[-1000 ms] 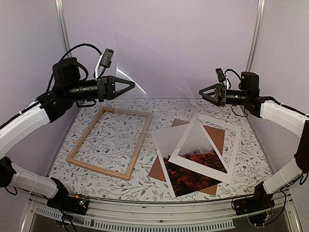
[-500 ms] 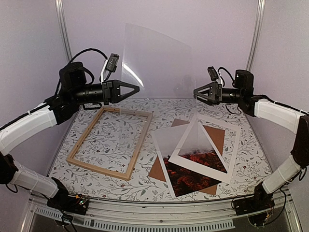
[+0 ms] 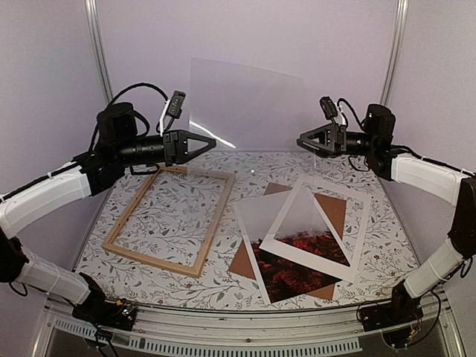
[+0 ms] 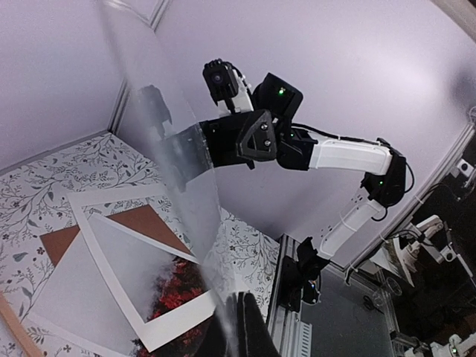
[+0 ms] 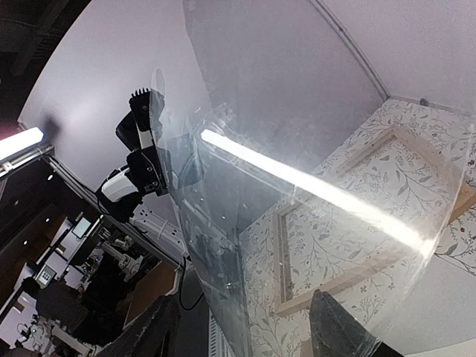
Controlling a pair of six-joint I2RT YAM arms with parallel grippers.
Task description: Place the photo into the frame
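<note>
While left jaws clamp shut on clear sheet (image 3: 245, 104), right jaws stand part-open astride its opposite edge.

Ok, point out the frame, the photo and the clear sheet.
frame (image 3: 151, 259), top view, near wooden strip.
photo (image 3: 288, 279), top view, red foliage half.
clear sheet (image 3: 249, 104), top view, middle of the pane.

Both arms aloft, left gripper (image 3: 210, 141) closed, right gripper (image 3: 302, 140) parted
</note>
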